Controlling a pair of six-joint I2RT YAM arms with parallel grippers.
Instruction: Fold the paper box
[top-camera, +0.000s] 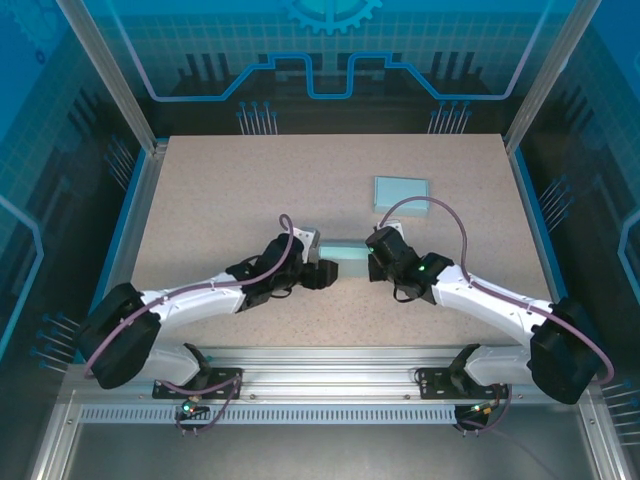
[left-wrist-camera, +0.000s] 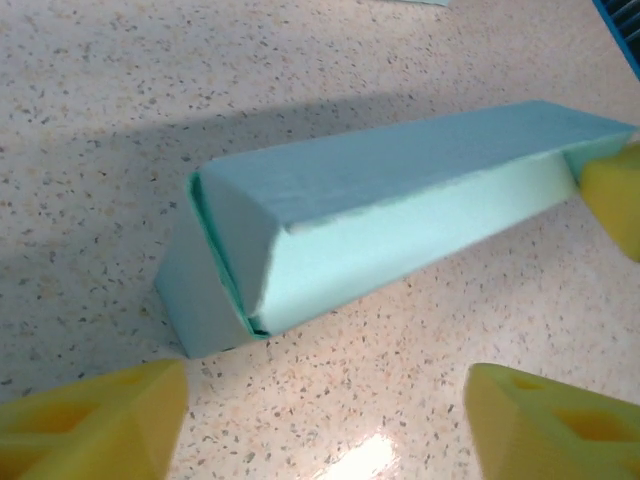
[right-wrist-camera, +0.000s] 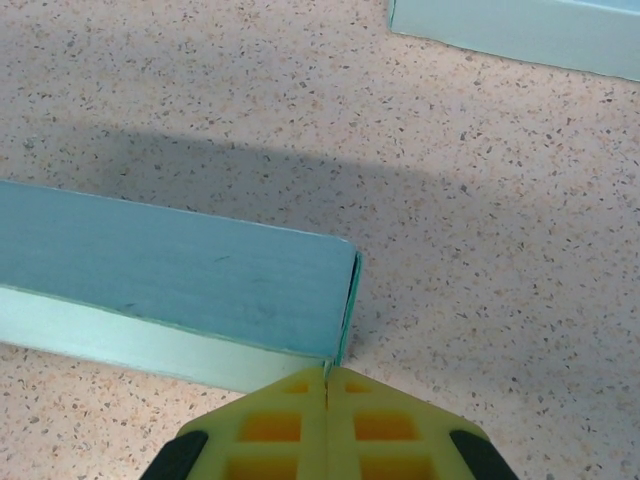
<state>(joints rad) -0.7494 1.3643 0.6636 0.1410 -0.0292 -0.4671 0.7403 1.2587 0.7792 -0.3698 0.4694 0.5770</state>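
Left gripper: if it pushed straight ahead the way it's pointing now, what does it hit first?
Most likely the near end of the paper box, which lies ahead of the open left gripper, roughly in line with the gap between its fingers. Depth is unclear.

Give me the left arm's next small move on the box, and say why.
Probably ease the open left gripper forward to press the end flap of the paper box flat. The flap bulges, with a gap at its seam, while the shut right gripper sits against the far end.
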